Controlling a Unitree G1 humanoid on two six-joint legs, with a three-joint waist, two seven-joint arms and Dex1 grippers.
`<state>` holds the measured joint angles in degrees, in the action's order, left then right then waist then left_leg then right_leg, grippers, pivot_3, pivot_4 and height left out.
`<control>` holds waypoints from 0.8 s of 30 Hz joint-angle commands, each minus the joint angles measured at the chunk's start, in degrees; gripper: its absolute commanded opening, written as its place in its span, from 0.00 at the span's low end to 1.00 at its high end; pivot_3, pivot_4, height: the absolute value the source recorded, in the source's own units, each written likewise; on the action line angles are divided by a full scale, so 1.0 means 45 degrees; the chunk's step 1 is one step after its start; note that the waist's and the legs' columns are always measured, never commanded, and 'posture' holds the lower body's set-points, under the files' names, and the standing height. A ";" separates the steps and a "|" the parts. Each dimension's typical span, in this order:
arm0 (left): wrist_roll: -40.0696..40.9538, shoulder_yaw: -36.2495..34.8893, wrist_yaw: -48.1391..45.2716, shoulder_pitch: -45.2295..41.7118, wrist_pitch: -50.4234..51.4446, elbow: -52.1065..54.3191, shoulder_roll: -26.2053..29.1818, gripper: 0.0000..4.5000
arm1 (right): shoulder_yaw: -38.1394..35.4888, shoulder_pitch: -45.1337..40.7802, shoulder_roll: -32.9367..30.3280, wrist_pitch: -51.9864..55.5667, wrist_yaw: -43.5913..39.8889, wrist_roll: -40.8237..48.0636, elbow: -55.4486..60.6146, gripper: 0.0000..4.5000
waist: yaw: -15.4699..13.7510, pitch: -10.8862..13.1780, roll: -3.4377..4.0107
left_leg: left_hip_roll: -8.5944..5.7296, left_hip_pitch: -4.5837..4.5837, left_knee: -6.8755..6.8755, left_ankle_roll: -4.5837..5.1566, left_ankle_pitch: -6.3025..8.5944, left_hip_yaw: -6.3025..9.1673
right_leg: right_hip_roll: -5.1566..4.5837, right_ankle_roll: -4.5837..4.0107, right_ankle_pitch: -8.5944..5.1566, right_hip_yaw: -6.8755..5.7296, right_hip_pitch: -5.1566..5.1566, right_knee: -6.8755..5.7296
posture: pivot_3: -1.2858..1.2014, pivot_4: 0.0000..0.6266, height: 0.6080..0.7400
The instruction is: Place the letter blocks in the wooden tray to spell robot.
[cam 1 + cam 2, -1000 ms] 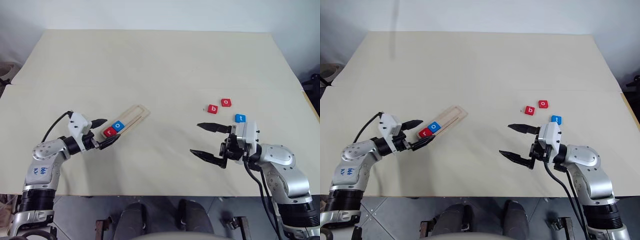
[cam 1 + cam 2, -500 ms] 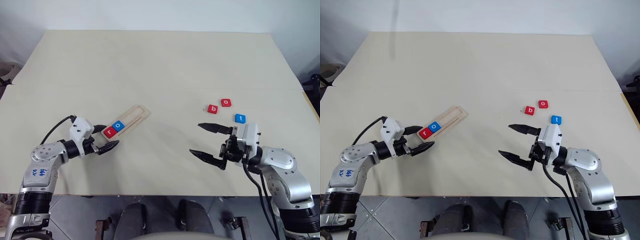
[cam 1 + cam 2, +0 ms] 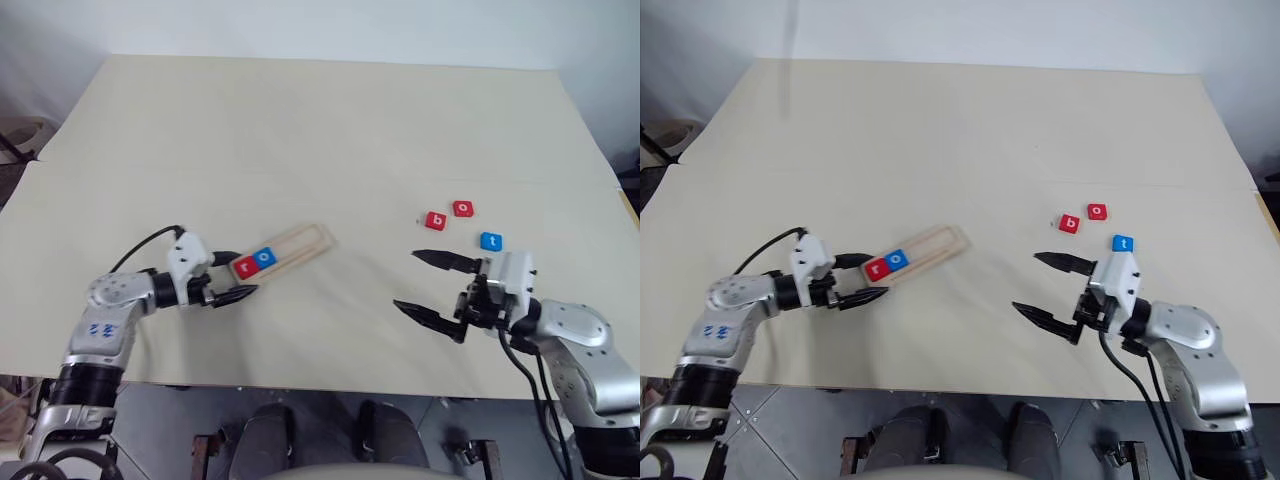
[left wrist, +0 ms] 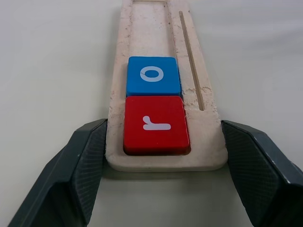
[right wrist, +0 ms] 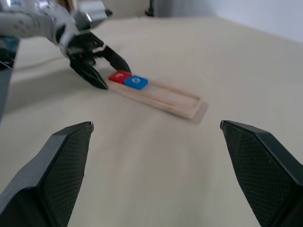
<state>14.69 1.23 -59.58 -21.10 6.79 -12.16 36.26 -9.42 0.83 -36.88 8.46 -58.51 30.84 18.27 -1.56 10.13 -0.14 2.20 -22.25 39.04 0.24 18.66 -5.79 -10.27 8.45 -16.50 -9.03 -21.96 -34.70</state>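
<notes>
The wooden tray lies left of centre, slanting away to the right. A red r block and a blue o block sit in its near end. My left gripper is shut on that end, one finger pressed against each long side. Right of centre, a red b block, a red o block and a blue t block lie loose on the table. Just in front of the t block, my right gripper hangs wide open and empty, pointing left towards the tray.
The cream table stretches far behind the blocks, with a seam running across it. Its front edge lies close below both grippers. A black cable loops off the left wrist.
The view has shifted. My left gripper moved right, and the tray's near end slid with it, so the tray lies flatter and nearer the middle. The right gripper stays wide open.
</notes>
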 commanded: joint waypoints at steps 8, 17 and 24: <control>-0.1845 0.3364 -0.2779 -0.4120 -0.2024 -0.3356 -0.2072 0.76 | -0.3974 0.4398 -0.0096 -0.0474 0.0857 0.0129 0.1539 1.00 | 0.0027 0.0002 -0.0004 | -0.0005 -0.0004 0.0000 0.0001 -0.0001 -0.0012 | 0.0003 0.0002 0.0001 0.0002 -0.0001 0.0009 | 0.52 0.24 1.00; -0.2735 0.3566 -0.2813 -0.5963 -0.3926 -0.7286 -0.3558 0.76 | -0.4870 0.6501 0.0809 -0.0894 0.1490 0.0132 0.2449 1.00 | 0.0032 0.0002 -0.0006 | -0.0004 0.0014 0.0007 0.0012 -0.0002 -0.0001 | 0.0000 0.0003 0.0001 0.0009 0.0015 0.0008 | 0.52 0.24 1.00; -0.2391 0.3033 -0.2983 -0.5681 -0.3750 -0.6943 -0.3270 1.00 | -0.4913 0.6704 0.0887 -0.0825 0.1746 0.0256 0.2676 1.00 | 0.0040 0.0002 -0.0006 | -0.0007 0.0014 0.0011 0.0017 0.0000 0.0016 | -0.0005 0.0006 0.0003 0.0002 0.0023 0.0005 | 0.52 0.24 1.00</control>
<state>3.98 16.03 -73.08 -47.94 -10.56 -44.78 20.33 -29.73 30.29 -33.20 5.22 -51.19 30.87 28.00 -1.38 10.14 -0.16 2.16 -22.19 39.09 0.32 18.66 -5.72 -10.29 8.48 -16.49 -9.02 -21.86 -34.68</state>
